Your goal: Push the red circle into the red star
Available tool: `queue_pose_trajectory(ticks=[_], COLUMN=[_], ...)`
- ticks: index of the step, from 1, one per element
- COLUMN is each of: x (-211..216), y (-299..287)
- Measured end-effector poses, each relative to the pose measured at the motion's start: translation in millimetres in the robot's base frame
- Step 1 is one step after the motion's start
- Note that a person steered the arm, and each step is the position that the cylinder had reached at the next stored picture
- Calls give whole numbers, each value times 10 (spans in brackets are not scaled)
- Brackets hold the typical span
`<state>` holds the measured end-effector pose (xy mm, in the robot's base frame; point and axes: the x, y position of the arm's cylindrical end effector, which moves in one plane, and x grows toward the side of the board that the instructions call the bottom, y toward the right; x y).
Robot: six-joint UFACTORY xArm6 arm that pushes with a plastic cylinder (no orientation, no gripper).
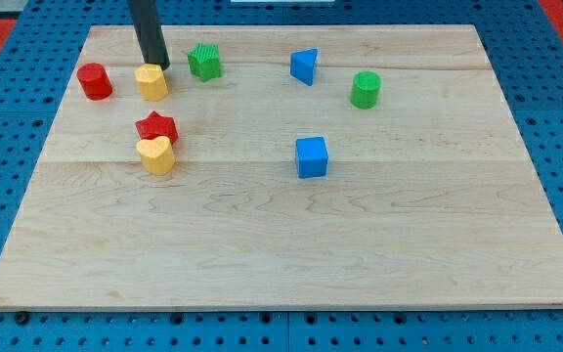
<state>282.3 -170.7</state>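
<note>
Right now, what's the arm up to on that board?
The rod's tip sits at the view's top left, right beside the yellow hexagon block, between it and the green star. The red circle lies to the view's left of that yellow block, untouched and apart from the red star, which sits lower down against a yellow heart. The push hasn't begun.

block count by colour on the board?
Red: 2, the red circle and the red star
Yellow: 2, one beside my tip, one touching the star
Green: 2, the green star-like block and the green cylinder
Blue: 2, the blue triangle and the blue cube
Total: 8
</note>
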Motion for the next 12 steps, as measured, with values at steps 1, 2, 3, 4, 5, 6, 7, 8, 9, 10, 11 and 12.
queue_pose_trajectory(ticks=[1,2,3,4,5,6,7,8,9,10,11,12], x=[-213,-484,-345,-140,58,241,384,503,611,649,609,816], y=[-136,-256,-615,-642,-800,-855,-1007,-1038,-1038,-1023,-1334,-1343])
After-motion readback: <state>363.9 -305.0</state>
